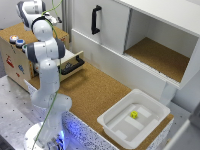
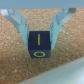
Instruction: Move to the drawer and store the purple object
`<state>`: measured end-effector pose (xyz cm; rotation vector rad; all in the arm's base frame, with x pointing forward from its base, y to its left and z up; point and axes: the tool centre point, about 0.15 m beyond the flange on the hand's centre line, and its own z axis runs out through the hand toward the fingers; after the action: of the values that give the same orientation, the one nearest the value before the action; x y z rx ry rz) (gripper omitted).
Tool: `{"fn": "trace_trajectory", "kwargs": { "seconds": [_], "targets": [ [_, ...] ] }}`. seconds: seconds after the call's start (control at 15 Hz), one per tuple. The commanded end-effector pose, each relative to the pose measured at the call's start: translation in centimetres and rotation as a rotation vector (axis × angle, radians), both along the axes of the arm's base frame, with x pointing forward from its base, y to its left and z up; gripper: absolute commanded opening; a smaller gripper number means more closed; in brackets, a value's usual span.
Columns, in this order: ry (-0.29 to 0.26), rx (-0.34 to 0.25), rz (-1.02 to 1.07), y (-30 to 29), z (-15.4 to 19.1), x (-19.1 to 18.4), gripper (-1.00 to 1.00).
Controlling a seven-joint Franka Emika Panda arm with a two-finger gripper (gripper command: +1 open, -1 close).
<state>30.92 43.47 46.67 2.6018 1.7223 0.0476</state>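
Observation:
In the wrist view the purple object (image 2: 39,46), a dark cube with yellow marks, sits between my gripper (image 2: 40,40) fingers (image 2: 22,26), which are closed against its two sides. Cork-coloured surface fills the background, and the cube hangs well above it. In the exterior view the drawer (image 1: 70,61) stands pulled open, its long black bar handle (image 1: 73,65) facing out from the brown wooden box (image 1: 14,56). The arm (image 1: 46,55) rises in front of the box and hides the gripper and cube in that view.
A big white cabinet (image 1: 115,27) with a black vertical handle (image 1: 96,20) lines the back, with an open cork-floored compartment (image 1: 160,57). A white tray (image 1: 152,107) holding a small yellow cube (image 1: 134,114) sits at the exterior view's right. Small round objects (image 1: 16,40) sit on the box top.

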Motion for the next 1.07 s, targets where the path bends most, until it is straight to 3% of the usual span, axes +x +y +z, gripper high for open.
{"fn": "trace_trajectory", "kwargs": {
  "seconds": [0.0,0.47,0.6,1.0],
  "targets": [
    [-0.043,0.237,0.009,-8.9,-1.8,-0.5,-1.0],
    [-0.016,0.202,0.127,-12.2,-7.0,0.0,-1.0],
    [-0.04,0.191,0.131,-11.5,-8.9,0.9,-1.0],
    [-0.02,0.079,0.129,-10.1,-14.6,3.3,-1.0]
  ]
}}
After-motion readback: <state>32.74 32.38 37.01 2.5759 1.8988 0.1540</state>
